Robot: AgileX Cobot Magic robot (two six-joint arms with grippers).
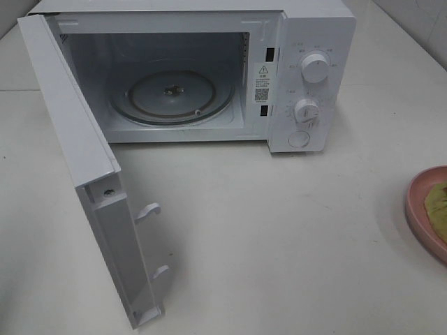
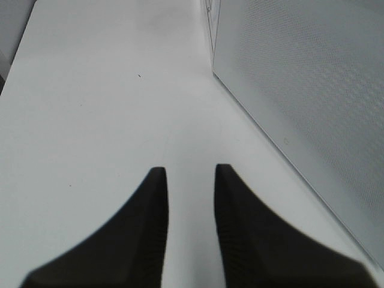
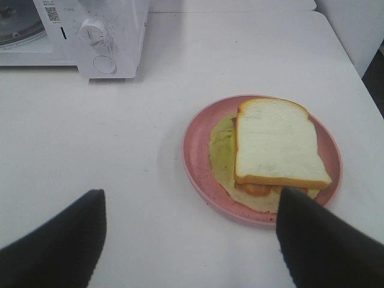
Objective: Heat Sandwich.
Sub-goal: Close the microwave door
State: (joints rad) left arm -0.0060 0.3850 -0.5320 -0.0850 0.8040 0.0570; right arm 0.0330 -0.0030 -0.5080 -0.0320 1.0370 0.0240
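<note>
Right now the sandwich is sitting on a pink plate on the white table, well apart from the microwave and off to that oven's right. In the high view only the plate's edge and a sliver of yellowish-green filling are showing at the frame's right border. The microwave door is standing wide open, and the glass turntable inside is lying bare.

The right gripper is hovering over the table just short of the plate, its jaws spread wide and holding nothing. The left gripper is hanging above bare table beside the door's perforated panel — its fingers are showing a narrow gap between them with nothing in it, so it is neither fully closed nor gripping.

As for handling, the sandwich is looking light but soft: a white bread slice on top, an orange layer peeking out under it, and a thin greenish sheet spreading beyond the bread. Pinching the bread would likely be squashing it or sliding the layers apart. The plate is looking stiff and smooth — taking hold of its raised rim on the near side, and keeping it level, seems the safer way to be carrying everything toward the turntable.
</note>
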